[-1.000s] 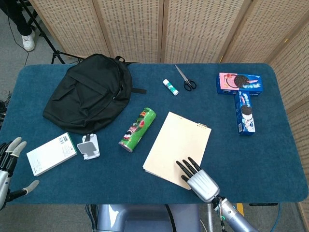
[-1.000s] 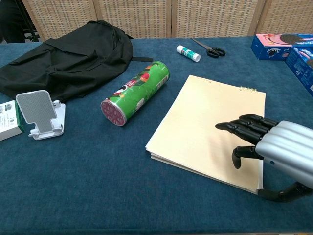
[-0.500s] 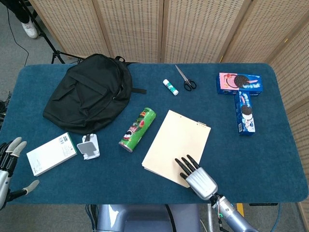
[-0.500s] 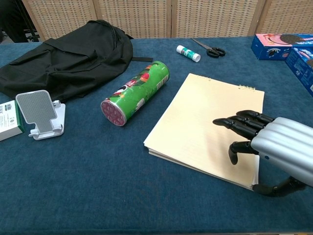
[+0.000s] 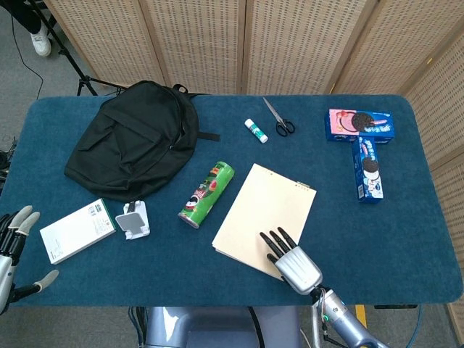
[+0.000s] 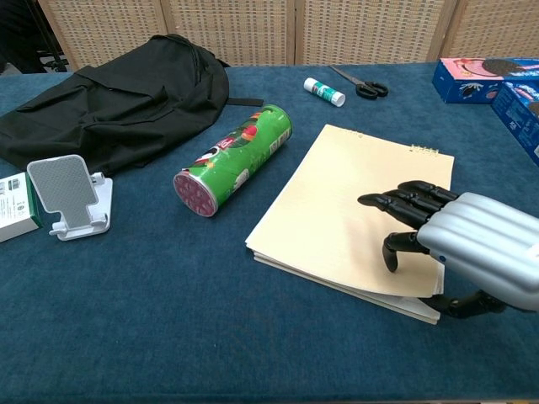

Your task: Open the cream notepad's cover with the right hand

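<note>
Since the earlier frames the cream notepad (image 5: 264,216) has slid a little to the left under the right hand (image 5: 295,262), and its near right corner has begun to lift: in the chest view the cover (image 6: 354,210) now curls slightly off the pages below at that corner. The notepad lies flat on the blue table (image 5: 406,239), its long side angled, between the green chip can (image 5: 207,194) and the two cookie boxes (image 5: 367,145), with its spiral edge toward the far side. The right hand rests over the notepad's near right corner, dark fingers (image 6: 396,202) stretched forward and lying close together on the cover, while the thumb (image 6: 467,305) hooks in low at the edge beside the corner; whether it actually pinches the cover I cannot tell. The left hand (image 5: 13,246) sits at the table's near left edge, fingers spread, holding nothing, just beside the white box (image 5: 77,230). Further back lie a black backpack (image 5: 135,139), a phone stand (image 5: 133,220), a glue stick (image 5: 256,130) and scissors (image 5: 278,119).
</note>
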